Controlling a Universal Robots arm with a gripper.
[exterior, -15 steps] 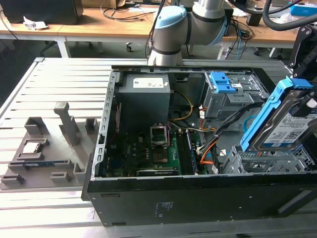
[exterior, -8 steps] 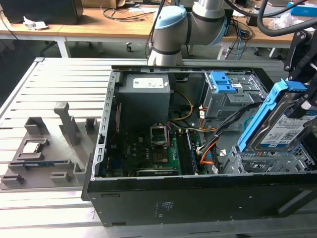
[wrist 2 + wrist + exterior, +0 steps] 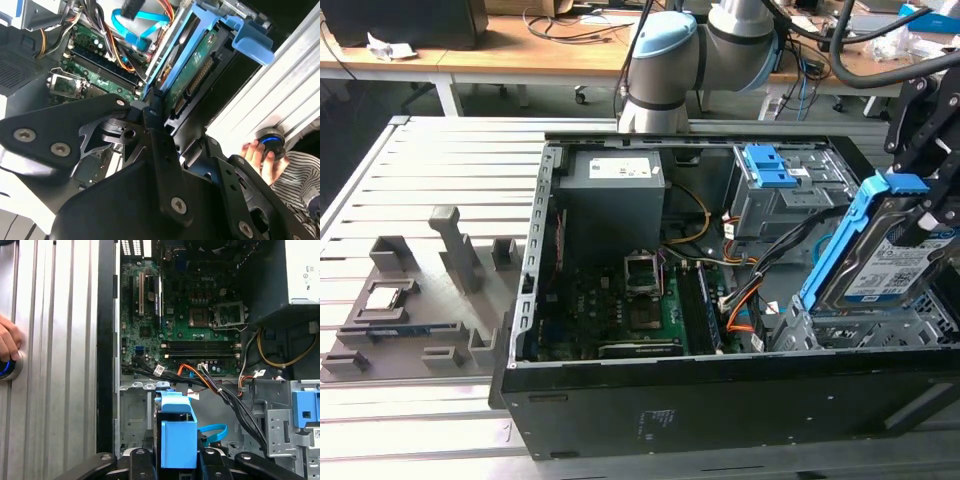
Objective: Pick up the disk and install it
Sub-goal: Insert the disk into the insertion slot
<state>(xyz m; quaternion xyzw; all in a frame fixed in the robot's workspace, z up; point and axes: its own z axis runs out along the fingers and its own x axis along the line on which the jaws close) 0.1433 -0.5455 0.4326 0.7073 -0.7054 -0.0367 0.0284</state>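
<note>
The gripper [image 3: 176,459] is squeezing the disk [image 3: 885,255], with one black finger pressing on each side of its blue frame. The disk is tipping up on its edge, with the label facing out and the blue handle end pointing up. It is hanging over the corner of the open case [image 3: 720,390] at the exterior view's right, just above a metal bay there. I cannot tell if it is touching the bay. The case is lying on its side on a grey table [image 3: 420,150] with long slats. Inside the case, a green board [image 3: 190,320] is lying flat, and a big grey box [image 3: 610,195] is sitting at the far end. Beside that box, a metal cage [image 3: 790,195] with a blue clip is sitting. Orange wires [image 3: 745,305] are curling between the board and the bay. The arm [image 3: 700,50] is reaching in from behind the case. At the exterior view's left, some grey blocks [image 3: 410,290] are sitting on the table. In the first wrist view, a hand [image 3: 7,342] is resting on a round button [image 3: 11,369] that is glowing blue at the table's edge.
</note>
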